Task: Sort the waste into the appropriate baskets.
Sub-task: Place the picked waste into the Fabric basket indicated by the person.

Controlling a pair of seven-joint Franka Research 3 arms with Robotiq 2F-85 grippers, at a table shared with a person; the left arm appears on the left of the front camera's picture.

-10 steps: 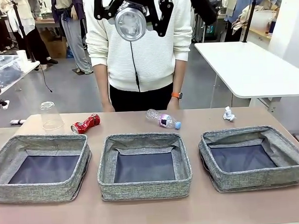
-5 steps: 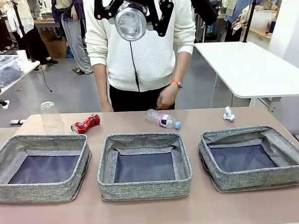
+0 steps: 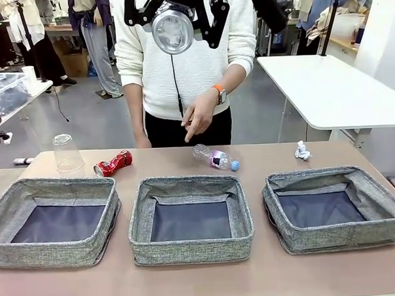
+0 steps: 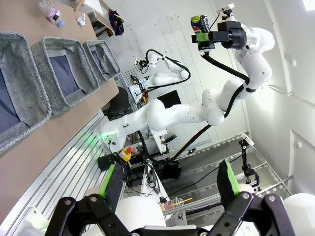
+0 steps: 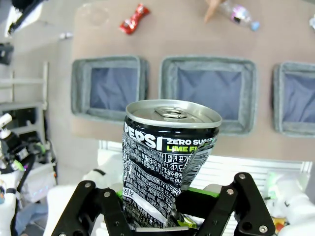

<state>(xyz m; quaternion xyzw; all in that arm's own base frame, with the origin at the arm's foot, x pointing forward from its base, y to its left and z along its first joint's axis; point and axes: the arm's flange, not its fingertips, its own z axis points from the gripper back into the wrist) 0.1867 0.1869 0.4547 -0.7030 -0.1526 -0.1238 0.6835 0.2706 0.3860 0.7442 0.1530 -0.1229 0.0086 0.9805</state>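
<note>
High above the table my right gripper point(image 3: 172, 21) is shut on a dark blue-black logo can point(image 5: 170, 147); its silver base point(image 3: 173, 30) faces the front camera. In the left wrist view that can point(image 4: 203, 30) shows far off on the other arm, and my left gripper point(image 4: 168, 179) stands open and holds nothing. Three grey baskets point(image 3: 55, 187) point(image 3: 189, 184) point(image 3: 330, 176) sit in a row. Behind them lie a clear plastic cup point(image 3: 68, 153), a crushed red can point(image 3: 113, 163), a clear bottle point(image 3: 215, 158) and a white paper wad point(image 3: 302, 150). The person's hand point(image 3: 197, 118) points down near the bottle.
The person stands at the far edge of the table, behind the middle basket. A white table point(image 3: 332, 89) stands at the back right. Bare tabletop point(image 3: 190, 283) runs in front of the baskets. From above, the right wrist view looks down on the baskets point(image 5: 109, 61).
The person's hand has lifted from the table's far edge and now points down towards the bottle. Both grippers and the litter have stayed put.
</note>
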